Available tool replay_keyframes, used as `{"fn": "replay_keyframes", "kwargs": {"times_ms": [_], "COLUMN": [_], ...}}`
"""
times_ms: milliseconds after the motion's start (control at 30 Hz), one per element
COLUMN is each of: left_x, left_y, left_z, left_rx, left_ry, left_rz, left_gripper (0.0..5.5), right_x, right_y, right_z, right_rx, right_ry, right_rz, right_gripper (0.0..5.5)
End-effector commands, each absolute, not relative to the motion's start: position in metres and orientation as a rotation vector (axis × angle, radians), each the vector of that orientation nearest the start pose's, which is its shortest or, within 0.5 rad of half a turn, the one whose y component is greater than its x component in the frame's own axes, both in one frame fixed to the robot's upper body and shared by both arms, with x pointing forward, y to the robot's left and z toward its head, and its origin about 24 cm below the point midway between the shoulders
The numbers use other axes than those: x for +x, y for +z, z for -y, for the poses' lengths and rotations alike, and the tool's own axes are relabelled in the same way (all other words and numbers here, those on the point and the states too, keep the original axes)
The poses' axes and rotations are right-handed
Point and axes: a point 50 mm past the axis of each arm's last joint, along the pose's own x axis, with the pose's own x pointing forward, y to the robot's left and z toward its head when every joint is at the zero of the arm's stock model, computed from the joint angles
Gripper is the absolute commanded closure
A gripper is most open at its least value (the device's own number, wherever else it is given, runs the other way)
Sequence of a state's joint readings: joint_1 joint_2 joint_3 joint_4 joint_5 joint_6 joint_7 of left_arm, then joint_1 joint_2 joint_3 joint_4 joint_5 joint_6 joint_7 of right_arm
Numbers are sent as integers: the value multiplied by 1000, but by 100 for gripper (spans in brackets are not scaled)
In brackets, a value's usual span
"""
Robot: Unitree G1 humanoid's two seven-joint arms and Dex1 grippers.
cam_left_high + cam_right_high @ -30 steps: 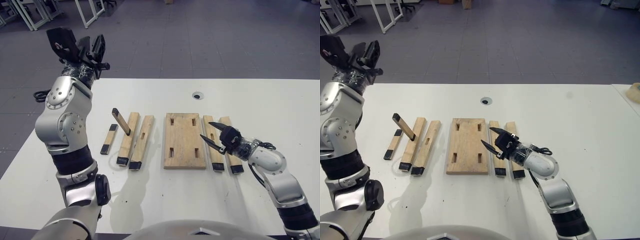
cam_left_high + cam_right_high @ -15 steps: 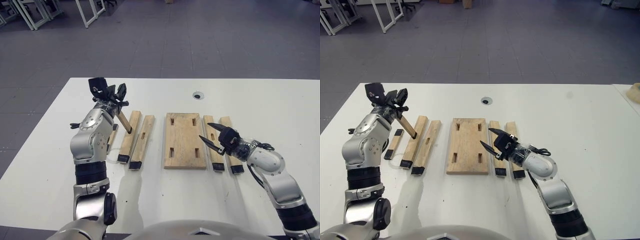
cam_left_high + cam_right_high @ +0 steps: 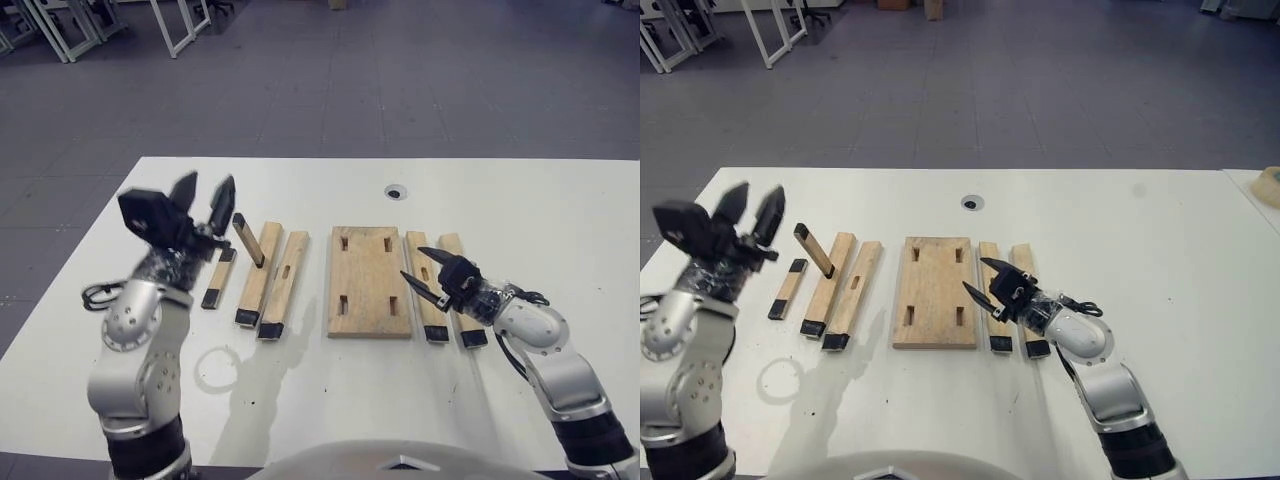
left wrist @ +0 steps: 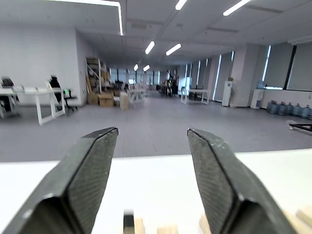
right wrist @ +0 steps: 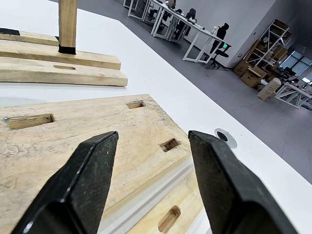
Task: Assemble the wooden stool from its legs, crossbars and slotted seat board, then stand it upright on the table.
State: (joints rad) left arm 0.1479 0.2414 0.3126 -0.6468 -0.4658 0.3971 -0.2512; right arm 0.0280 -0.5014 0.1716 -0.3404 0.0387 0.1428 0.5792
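The slotted seat board point(image 3: 368, 280) lies flat in the middle of the white table. Left of it lie two long legs point(image 3: 270, 275) side by side, with a dark-tipped crossbar point(image 3: 248, 241) standing slanted on one of them. A short crossbar point(image 3: 218, 277) lies flat further left. Two more legs point(image 3: 440, 288) lie right of the board. My left gripper point(image 3: 205, 203) hangs open in the air just left of the slanted crossbar, holding nothing. My right gripper point(image 3: 420, 272) is open low over the board's right edge and the nearest leg, its fingers point(image 5: 92, 180) spread above the board point(image 5: 97, 126).
A round cable hole point(image 3: 397, 189) sits in the table behind the board. A tan object point(image 3: 1270, 185) rests at the table's far right edge. White table point(image 3: 560, 230) stretches bare to the right and along the front. Desks and chairs stand on the floor beyond.
My left arm has swung down from high over the table's far left corner and now hovers near the left wooden pieces, gripper still open. The right arm has barely moved.
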Motion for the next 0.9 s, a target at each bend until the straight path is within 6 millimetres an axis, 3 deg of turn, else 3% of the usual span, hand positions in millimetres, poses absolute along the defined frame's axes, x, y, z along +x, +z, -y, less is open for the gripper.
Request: {"fn": "replay_keyframes", "kwargs": {"times_ms": [33,167,300,833,900], "left_x": [177,164,162,170,172], "left_y": [89,48,25,-5,-4], "left_z": [-220,-215,-217,-222,-221], "left_rx": [-84,-57,-33,38,35], "left_ry": [-134,-166,-130,-72,-67], "left_rz": [42,-118,-235,-433,-435], "left_gripper": [246,246,246,246,268], "right_x": [228,229,229,229,230], "right_y": [87,87,87,86,86], "right_z": [155,155,154,153,153], "right_rx": [-478,-478,-477,-475,-474], "right_ry": [773,775,779,769,770], "right_rz": [-25,-23,-22,-27,-27], "right_gripper": [286,286,286,286,286]}}
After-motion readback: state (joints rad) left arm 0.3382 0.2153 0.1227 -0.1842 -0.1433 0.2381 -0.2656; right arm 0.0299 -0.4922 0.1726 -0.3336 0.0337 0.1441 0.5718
